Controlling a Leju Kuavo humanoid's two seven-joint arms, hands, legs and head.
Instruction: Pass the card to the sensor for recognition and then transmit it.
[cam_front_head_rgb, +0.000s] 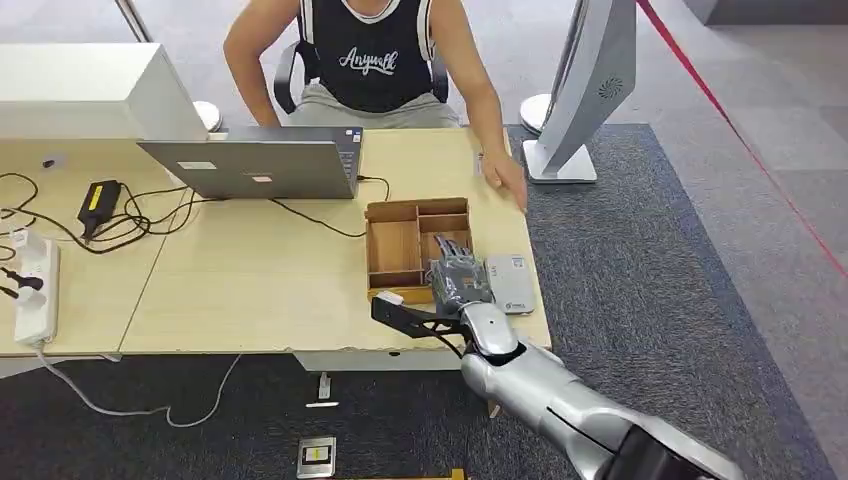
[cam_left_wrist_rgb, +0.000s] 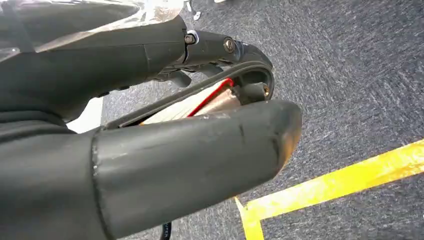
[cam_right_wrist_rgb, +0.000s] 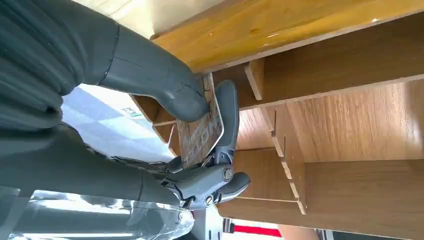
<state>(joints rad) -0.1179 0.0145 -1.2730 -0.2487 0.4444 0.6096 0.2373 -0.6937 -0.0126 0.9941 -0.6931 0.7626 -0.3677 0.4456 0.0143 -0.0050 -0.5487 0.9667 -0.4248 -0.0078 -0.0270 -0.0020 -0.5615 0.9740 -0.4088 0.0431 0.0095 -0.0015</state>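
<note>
The pale wooden tabletop stands on dark grey carpet, with a seated person at its far side, one hand resting on the wood near the far right corner. A white stand rises from the carpet just past that corner. A grey laptop sits open towards the person, a white power strip lies at the left edge, and black cables trail between them.

Near the right front corner sits a wooden tray split into compartments, and just beside it lies a flat grey sensor. The silver right arm reaches up from below, and the right hand is over the tray's near right compartment. In the right wrist view its thumb and a dark finger pinch a card, held on edge at the tray's dividers; the fingers are closed on it.

The left hand hangs over the carpet beside a yellow floor line. Its fingers look curled in, though the close view makes this uncertain.
</note>
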